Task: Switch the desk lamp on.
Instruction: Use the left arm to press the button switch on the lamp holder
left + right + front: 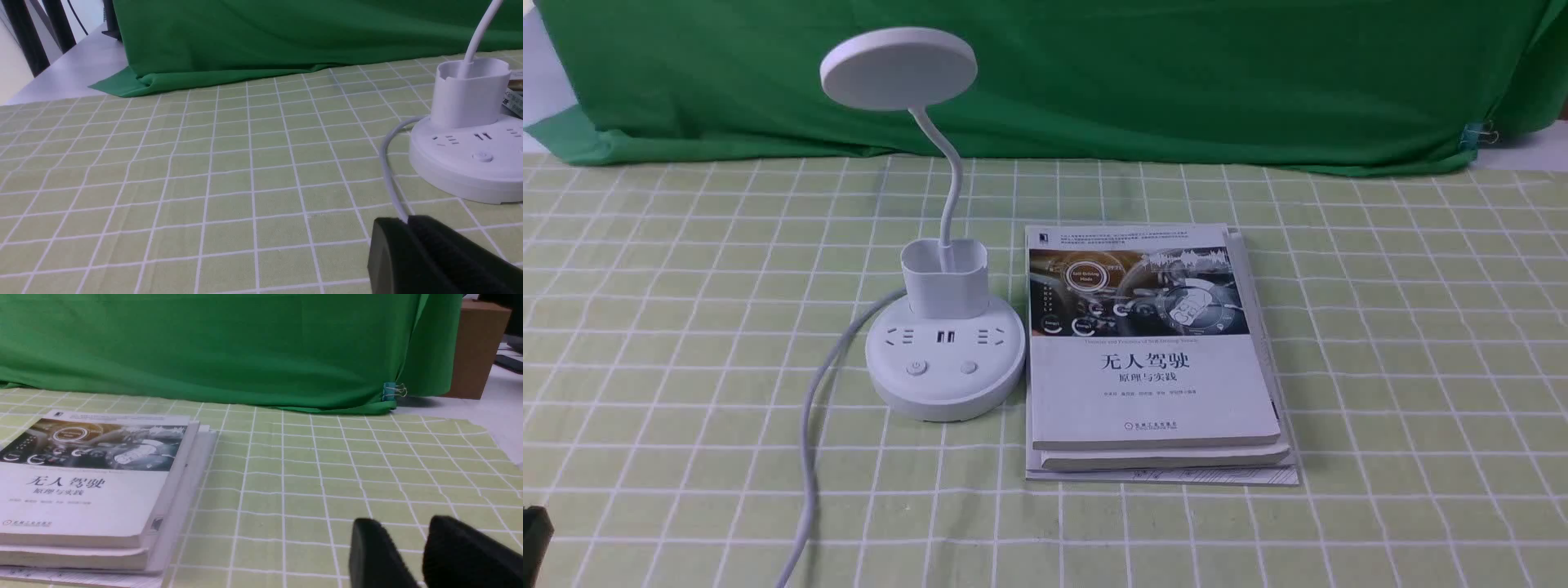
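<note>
Our desk lamp (pixel 945 367) upright, gooseneck rising from its base, disc head toward eleven o'clock, our left fingers (pixel 402 220) seemingly closed, holding nothing, right fingers (pixel 402 522) parted, empty.

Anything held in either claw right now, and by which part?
Nothing held. Left claw is shut on nothing; right claw is open, nothing between its fingers.

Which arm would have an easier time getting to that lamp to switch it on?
The left, I'd judge. The lamp's base and buttons appear in its wrist view; the right wrist view shows the books but no lamp, and the books lie right of the base.
</note>
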You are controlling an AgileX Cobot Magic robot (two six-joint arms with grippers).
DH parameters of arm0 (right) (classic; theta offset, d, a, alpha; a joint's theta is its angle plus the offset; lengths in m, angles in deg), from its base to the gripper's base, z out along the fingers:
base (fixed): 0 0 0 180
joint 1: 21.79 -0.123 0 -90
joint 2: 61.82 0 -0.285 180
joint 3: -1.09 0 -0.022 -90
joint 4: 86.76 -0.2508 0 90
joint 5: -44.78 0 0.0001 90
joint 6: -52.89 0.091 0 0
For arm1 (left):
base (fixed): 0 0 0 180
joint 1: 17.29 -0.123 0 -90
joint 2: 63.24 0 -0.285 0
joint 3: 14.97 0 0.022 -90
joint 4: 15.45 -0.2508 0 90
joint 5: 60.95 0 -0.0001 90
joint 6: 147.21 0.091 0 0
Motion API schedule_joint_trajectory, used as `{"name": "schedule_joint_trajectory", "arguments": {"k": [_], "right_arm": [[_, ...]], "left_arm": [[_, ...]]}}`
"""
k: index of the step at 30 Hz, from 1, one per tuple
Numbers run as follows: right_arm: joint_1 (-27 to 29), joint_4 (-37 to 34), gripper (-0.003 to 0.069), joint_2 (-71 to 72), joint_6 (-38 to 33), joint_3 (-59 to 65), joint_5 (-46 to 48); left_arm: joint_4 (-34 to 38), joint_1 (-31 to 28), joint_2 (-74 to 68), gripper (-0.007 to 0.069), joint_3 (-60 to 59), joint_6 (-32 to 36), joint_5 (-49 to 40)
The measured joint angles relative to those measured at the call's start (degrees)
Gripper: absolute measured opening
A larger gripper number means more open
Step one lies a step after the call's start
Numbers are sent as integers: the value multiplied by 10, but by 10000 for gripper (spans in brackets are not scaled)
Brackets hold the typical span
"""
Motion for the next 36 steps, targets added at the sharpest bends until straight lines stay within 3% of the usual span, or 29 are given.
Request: {"name": "schedule_joint_trajectory", "arguments": {"k": [30, 36], "right_arm": [[0, 0, 245, 0, 0, 0, 0], [0, 0, 245, 0, 0, 0, 0]], "left_arm": [[7, 0, 0, 19, 0, 0, 18], [77, 0, 0, 19, 0, 0, 92]]}}
